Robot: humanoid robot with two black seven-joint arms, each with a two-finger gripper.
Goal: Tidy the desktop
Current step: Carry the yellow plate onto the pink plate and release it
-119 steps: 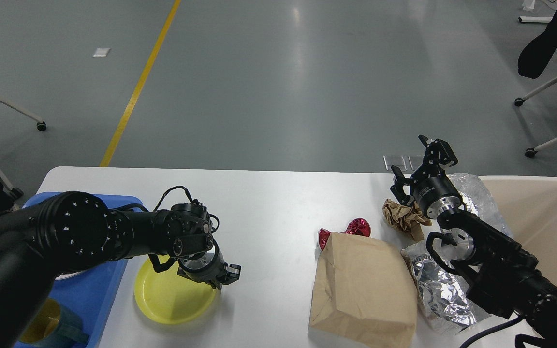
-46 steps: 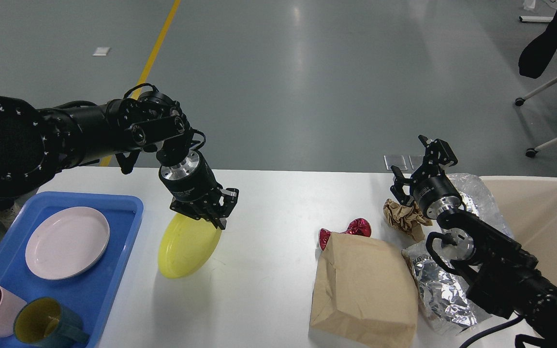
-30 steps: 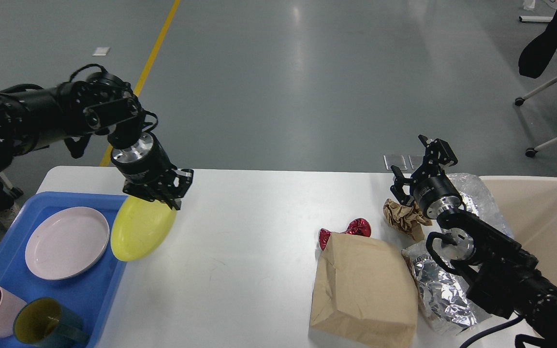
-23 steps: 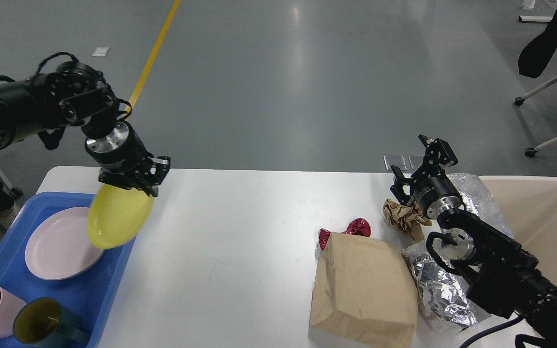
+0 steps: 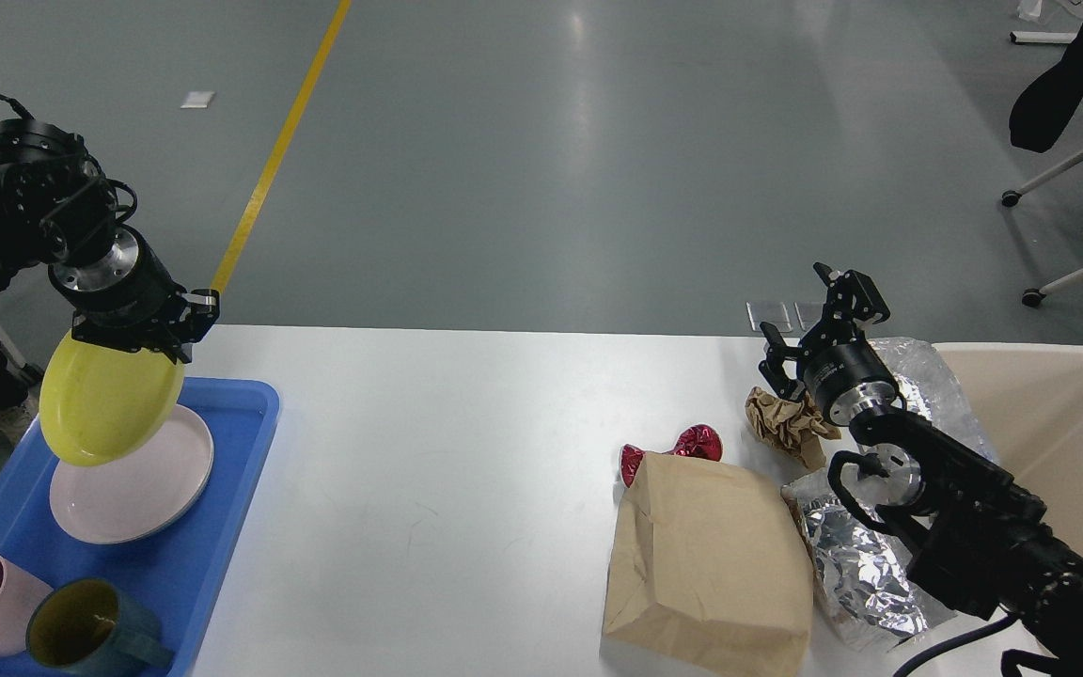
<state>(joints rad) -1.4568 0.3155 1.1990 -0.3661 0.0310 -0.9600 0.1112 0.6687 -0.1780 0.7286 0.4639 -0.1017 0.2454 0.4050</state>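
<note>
My left gripper [image 5: 139,331] is clamped on the far rim of the yellow plate [image 5: 109,404], stiff, light and likely slippery, tilted above the pink plate [image 5: 142,480] in the blue tray [image 5: 222,489] at the desk [image 5: 466,470]'s left end; right gripper [image 5: 809,329] hangs open, empty.

Yellow floor line [image 5: 269,169] across grey floor [image 5: 598,141]. White scrap [image 5: 196,100] on floor left of line. Wheeled chair legs [image 5: 1063,174] far right.
</note>
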